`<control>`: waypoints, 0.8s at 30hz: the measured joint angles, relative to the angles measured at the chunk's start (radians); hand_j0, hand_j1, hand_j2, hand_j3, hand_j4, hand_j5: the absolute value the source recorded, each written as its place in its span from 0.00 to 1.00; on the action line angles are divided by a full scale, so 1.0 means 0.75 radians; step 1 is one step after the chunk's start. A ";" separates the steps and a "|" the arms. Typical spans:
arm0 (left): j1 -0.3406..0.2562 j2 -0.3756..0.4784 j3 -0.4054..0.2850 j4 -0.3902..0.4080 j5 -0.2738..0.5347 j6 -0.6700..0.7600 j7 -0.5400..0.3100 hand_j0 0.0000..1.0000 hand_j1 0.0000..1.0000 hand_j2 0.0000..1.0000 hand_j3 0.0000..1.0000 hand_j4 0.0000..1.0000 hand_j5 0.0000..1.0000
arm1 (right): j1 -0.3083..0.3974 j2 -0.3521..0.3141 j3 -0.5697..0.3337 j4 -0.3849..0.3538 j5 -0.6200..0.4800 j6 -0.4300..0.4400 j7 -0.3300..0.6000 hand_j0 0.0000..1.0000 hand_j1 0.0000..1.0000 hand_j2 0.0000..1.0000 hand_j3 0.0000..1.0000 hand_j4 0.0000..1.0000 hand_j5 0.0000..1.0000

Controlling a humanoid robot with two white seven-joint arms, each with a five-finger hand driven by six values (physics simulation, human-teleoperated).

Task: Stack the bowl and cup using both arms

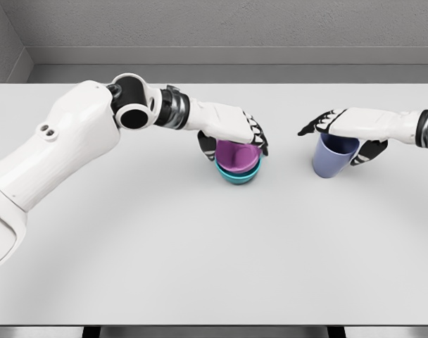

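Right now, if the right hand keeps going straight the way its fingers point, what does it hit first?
The right hand, wrapped on the blue cup, points toward picture left. First in that line is likely the left hand over the purple bowl nested in the teal bowl. Bare table lies between; depth is unclear.

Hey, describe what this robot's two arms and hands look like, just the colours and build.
Both arms have smooth glossy white shells. The left arm shows a round black joint cap, a dark ribbed wrist collar and two small dark holes on its upper shell. The left hand and right hand have white backs with black-jointed fingers.
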State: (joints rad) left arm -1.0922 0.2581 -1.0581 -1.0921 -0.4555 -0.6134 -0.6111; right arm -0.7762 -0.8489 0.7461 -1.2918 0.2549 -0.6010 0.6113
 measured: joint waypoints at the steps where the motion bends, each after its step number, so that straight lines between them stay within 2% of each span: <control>1: 0.000 -0.001 0.000 0.000 0.001 0.000 0.000 1.00 1.00 1.00 1.00 1.00 1.00 | 0.000 0.000 0.000 0.000 0.000 0.000 0.000 1.00 1.00 1.00 1.00 1.00 1.00; 8: -0.004 -0.003 0.000 0.000 0.005 0.000 0.000 1.00 1.00 1.00 1.00 1.00 1.00 | 0.002 0.000 0.007 -0.001 0.000 0.000 0.000 1.00 1.00 1.00 1.00 1.00 1.00; 15: -0.057 0.040 0.002 -0.022 0.061 0.000 0.000 1.00 1.00 1.00 1.00 1.00 1.00 | 0.002 0.000 0.012 -0.002 0.000 0.001 0.000 1.00 1.00 1.00 1.00 1.00 1.00; 19: -0.074 0.202 0.019 -0.147 0.173 0.000 0.000 1.00 1.00 1.00 1.00 1.00 1.00 | 0.002 0.000 0.016 -0.002 0.001 0.002 0.000 1.00 1.00 1.00 1.00 1.00 1.00; 22: -0.057 0.345 0.060 -0.251 0.266 0.000 0.000 1.00 1.00 1.00 1.00 1.00 1.00 | 0.000 0.000 0.018 -0.001 0.001 0.006 0.000 1.00 1.00 1.00 1.00 1.00 1.00; 24: -0.025 0.415 0.084 -0.285 0.327 -0.001 0.000 1.00 1.00 1.00 1.00 1.00 1.00 | 0.000 0.000 0.018 0.000 0.002 0.006 0.000 1.00 1.00 1.00 1.00 1.00 1.00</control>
State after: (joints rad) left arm -1.1107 0.5698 -0.9952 -1.3060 -0.2102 -0.6138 -0.6114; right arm -0.7762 -0.8488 0.7597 -1.2918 0.2562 -0.5962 0.6113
